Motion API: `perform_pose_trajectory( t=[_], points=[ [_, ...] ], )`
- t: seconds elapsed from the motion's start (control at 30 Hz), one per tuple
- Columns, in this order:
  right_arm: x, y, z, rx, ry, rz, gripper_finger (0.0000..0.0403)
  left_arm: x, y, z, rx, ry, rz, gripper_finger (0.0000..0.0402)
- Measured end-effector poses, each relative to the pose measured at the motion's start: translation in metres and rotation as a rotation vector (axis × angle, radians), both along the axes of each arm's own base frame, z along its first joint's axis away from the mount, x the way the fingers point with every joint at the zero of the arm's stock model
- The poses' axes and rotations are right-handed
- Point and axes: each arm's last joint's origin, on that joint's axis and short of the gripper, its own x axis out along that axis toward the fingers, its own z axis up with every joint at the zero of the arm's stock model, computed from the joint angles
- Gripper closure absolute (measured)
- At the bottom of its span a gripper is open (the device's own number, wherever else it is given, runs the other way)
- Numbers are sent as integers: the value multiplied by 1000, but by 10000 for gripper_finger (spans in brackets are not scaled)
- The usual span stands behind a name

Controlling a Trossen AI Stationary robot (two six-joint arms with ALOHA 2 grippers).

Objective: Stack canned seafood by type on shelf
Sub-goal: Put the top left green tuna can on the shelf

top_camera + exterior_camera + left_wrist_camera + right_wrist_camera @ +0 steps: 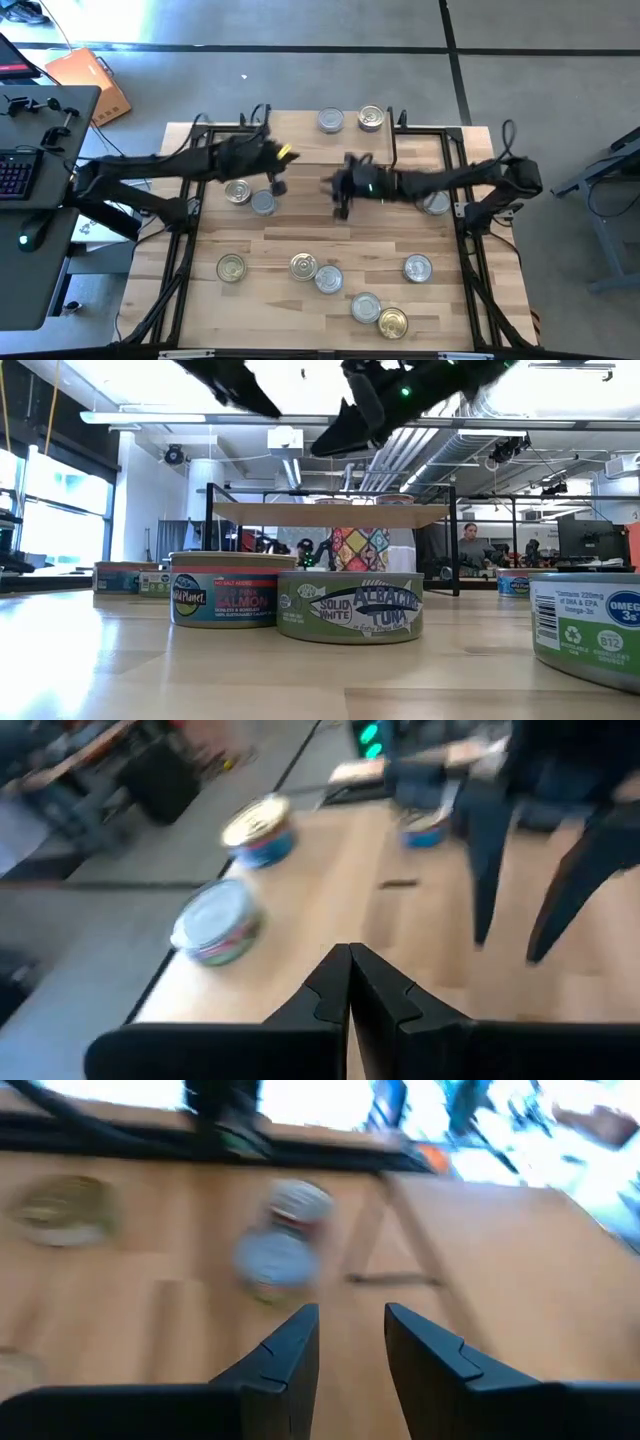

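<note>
Several flat round tins of canned seafood lie scattered on the slat table: a gold-lidded one [238, 192] beside a silver one [263, 203], and more along the near side [303, 265]. Two tins [331, 121] [371, 118] sit at the far edge, on the shelf [330, 513], a light-wood board on thin black legs. My left gripper [277, 185] [350, 965] hangs shut and empty above the pair at mid left. My right gripper [340, 200] [352, 1335] hangs open with nothing between its fingers, above the table's middle. The two grippers face each other.
One tin [437, 203] lies partly under my right arm. In the low view a salmon tin [222, 592] and an albacore tuna tin [350, 605] stand in front of the shelf. Black rails [180, 290] run along the table's sides. A person sits in the room beyond.
</note>
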Motion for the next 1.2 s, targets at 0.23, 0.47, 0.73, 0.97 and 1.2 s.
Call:
perform_pose_trajectory(
  t=[0.23, 0.47, 0.73, 0.97, 1.2],
  points=[
    [-4, 45, -46, 62, -176, 168, 296, -35, -62, -17, -58, 77, -147, 402],
    [2, 59, -59, 51, -142, 194, 296, -61, -111, -68, -257, 226, -37, 402],
    [4, 49, -26, -6, -135, 121, 288, -103, -131, -127, -506, 368, 180, 402],
    [10, 35, -17, -24, -56, 91, 279, -141, -140, -148, -719, 572, 434, 402],
    [10, 29, -18, 31, -44, 149, 278, -154, -159, -166, -917, 513, 476, 402]
  ],
)
